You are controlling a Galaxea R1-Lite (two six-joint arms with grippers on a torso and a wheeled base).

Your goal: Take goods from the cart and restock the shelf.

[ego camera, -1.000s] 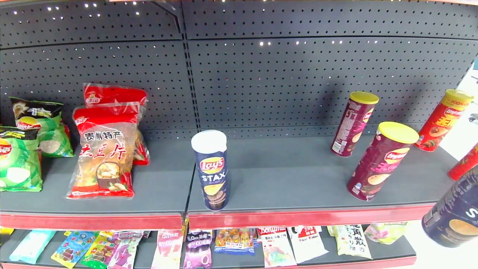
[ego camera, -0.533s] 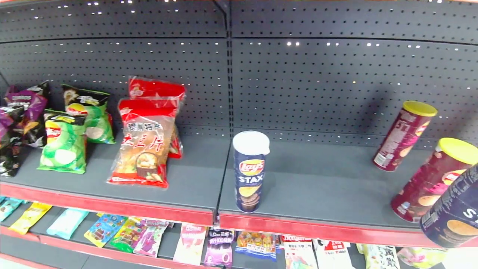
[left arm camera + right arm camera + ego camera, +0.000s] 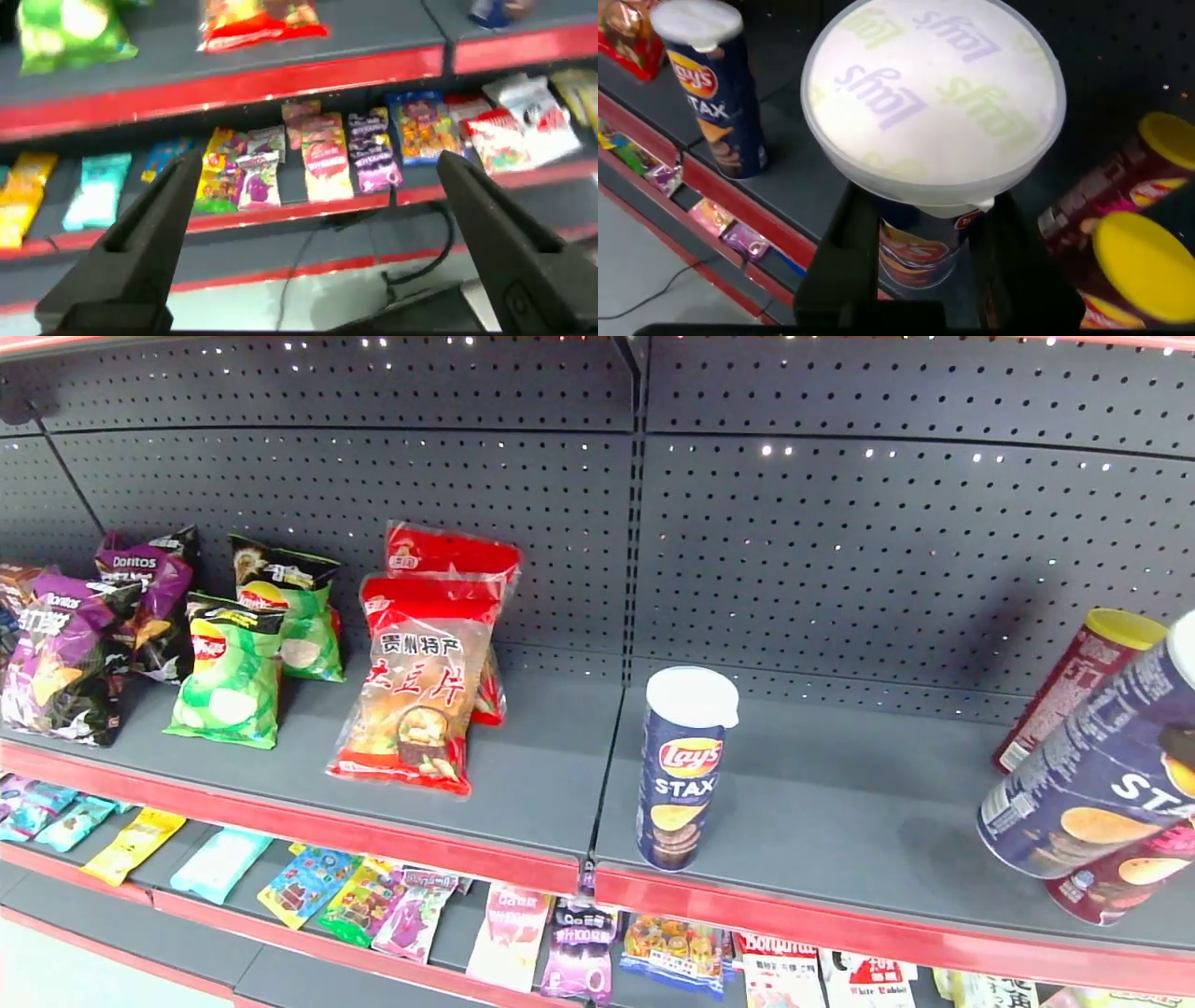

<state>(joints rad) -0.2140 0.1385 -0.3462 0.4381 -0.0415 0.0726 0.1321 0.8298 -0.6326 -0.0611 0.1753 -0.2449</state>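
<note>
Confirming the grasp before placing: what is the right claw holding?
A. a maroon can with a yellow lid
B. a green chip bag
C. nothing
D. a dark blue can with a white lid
D: the right wrist view shows the right claw gripping the white-lidded dark blue can on both sides.

The left gripper (image 3: 320, 161) had its two dark fingers (image 3: 140, 243) spread wide apart, with nothing between them. The right gripper (image 3: 920, 224) was clamped around a chip can (image 3: 932, 93), holding it tilted at the head view's right edge.
</note>
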